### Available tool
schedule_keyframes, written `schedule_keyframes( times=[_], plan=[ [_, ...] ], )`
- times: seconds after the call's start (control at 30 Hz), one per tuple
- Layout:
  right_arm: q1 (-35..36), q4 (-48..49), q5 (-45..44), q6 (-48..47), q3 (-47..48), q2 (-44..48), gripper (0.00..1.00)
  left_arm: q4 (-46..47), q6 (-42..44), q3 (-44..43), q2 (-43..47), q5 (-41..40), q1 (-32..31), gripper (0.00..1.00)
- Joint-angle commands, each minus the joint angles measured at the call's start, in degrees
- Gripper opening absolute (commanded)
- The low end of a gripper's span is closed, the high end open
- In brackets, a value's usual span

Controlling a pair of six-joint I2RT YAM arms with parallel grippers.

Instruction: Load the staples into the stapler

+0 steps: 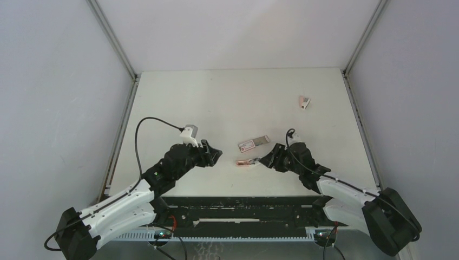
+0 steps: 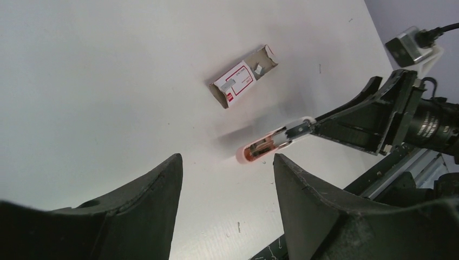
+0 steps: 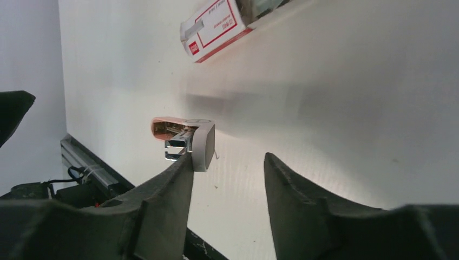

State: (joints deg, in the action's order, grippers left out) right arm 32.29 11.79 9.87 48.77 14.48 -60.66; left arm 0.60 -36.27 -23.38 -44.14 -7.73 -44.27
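left hand (image 2: 227, 162) open, empty; right hand (image 3: 227, 158) open beside stapler (image 3: 185, 136). next: raid staple box (image 2: 238, 84), feed magazine squarely.

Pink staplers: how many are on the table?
2. One stapler lies by the right tool, near the staple box; the other stapler sits alone, far right. None seems hidden.

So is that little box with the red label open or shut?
Open. One end of the box stands unfolded, and its brown inside shows there; how full it is cannot be told.
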Motion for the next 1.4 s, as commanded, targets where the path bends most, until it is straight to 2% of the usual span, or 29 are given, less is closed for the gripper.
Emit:
schedule_keyframes(
  times=[0.0,0.13,0.43,0.6,0.73,0.83,0.97,1.07,1.37],
  plan=[
    [-2.1,-3.1,-2.2,-2.9,-0.4,4.5,0.46,0.2,2.0,-2.6,0.4,-0.2,0.4,0.67],
    [-3.4,-2.9,-1.0,-3.5,-0.8,3.8,0.37,0.7,2.3,-2.8,-0.4,0.7,0.4,0.67],
    [-3.8,0.8,1.3,-3.2,-0.7,-5.5,0.04,2.1,2.2,-2.8,-2.5,3.1,0.4,0.67],
    [-3.8,0.5,0.8,-2.9,-0.6,-7.8,0.05,2.2,2.2,-2.8,-2.7,3.3,0.4,0.67],
    [-3.7,-3.4,-1.7,-3.5,1.1,-8.7,0.00,3.2,1.7,-2.8,-4.1,3.5,0.4,0.67],
    [-3.5,-4.7,-2.1,-3.7,1.5,-9.1,0.00,7.5,0.0,-2.5,-6.6,6.4,0.4,0.67],
    [-3.3,-4.4,-1.3,-3.3,1.5,-9.5,0.00,15.9,-4.1,-2.2,-13.4,12.9,-0.7,0.68],
    [-2.7,-3.9,-1.6,-2.6,1.4,-9.8,0.00,20.3,-6.4,-3.8,-19.1,14.4,-3.6,0.69],
    [-1.5,-3.6,-1.9,-1.8,1.4,-9.4,0.01,25.8,-10.0,-9.9,-32.2,16.4,-8.7,0.71]
  ],
)
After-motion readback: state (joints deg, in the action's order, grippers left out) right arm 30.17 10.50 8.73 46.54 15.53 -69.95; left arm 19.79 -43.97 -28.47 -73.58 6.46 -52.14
